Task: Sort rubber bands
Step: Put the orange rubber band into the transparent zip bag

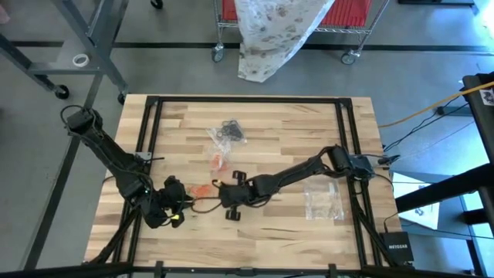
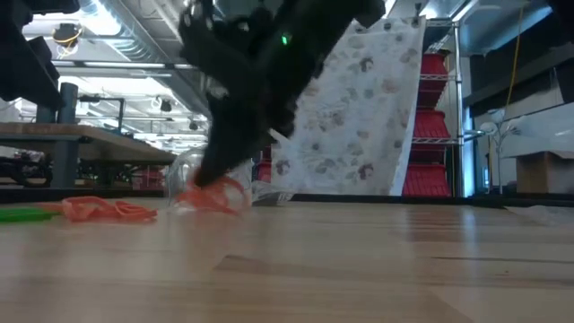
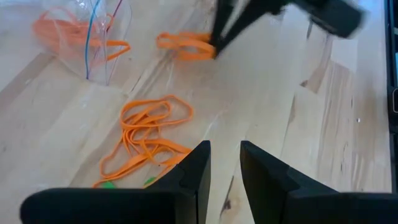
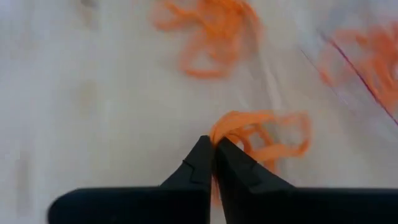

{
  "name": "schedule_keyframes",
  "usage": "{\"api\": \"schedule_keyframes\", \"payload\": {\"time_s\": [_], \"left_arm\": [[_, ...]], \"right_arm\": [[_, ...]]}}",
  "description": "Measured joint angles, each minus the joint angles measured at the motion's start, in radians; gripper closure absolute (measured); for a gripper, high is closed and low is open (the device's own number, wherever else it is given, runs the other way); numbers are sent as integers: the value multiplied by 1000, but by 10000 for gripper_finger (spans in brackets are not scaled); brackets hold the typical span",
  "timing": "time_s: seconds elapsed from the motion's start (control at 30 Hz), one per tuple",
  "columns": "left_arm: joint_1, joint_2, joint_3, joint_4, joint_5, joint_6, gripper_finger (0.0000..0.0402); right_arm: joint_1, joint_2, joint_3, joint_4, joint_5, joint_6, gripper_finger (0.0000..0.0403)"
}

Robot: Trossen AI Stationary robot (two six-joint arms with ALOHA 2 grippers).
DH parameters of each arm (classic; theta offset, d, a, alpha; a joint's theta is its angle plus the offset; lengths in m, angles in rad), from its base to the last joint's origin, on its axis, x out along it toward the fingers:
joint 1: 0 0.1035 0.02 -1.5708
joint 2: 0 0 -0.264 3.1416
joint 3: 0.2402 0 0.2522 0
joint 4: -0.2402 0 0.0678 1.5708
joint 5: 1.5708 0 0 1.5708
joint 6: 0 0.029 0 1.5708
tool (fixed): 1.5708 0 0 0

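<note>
Right pincer is a little above the counter, tips pressed together on a small bunch of orange-red rubber bands; the loops fan out just past the fingertips. From the left wrist view the same pincer comes in slanted, its tips at the edge of that bunch. In the high view this arm reaches from the counter's right side toward the middle front.

Left pincer sits low over the counter at the front left, fingers partly apart with a clear gap between them, nothing in it. Just ahead of it lies a loose tangle of orange-red rubber bands, with a scrap of green near its fingers.

A clear bag beyond holds more orange-red bands. Farther back, mid-counter, another clear bag holds black bands. A third clear bag lies flat on the right side, well apart from the rest. Low view: orange-red bands and a green strip lie on the wood.
</note>
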Motion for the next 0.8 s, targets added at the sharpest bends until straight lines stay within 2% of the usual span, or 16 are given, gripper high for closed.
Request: {"api": "schedule_keyframes", "payload": {"time_s": [0.17,0.33,0.43,0.67,0.8], "left_arm": [[0,0,0,9,-12,0,323],[0,0,0,31,-12,11,323],[-1,0,0,29,-12,13,323],[0,0,0,28,-12,18,323],[0,0,0,28,-12,16,323]], "right_arm": [[-32,5,-1,-74,4,99,335],[-44,-23,-1,-136,-20,59,255],[-43,-58,0,-180,-10,4,223],[-52,-74,-2,-260,30,-81,201],[-65,-65,-53,-207,23,-85,201]]}}
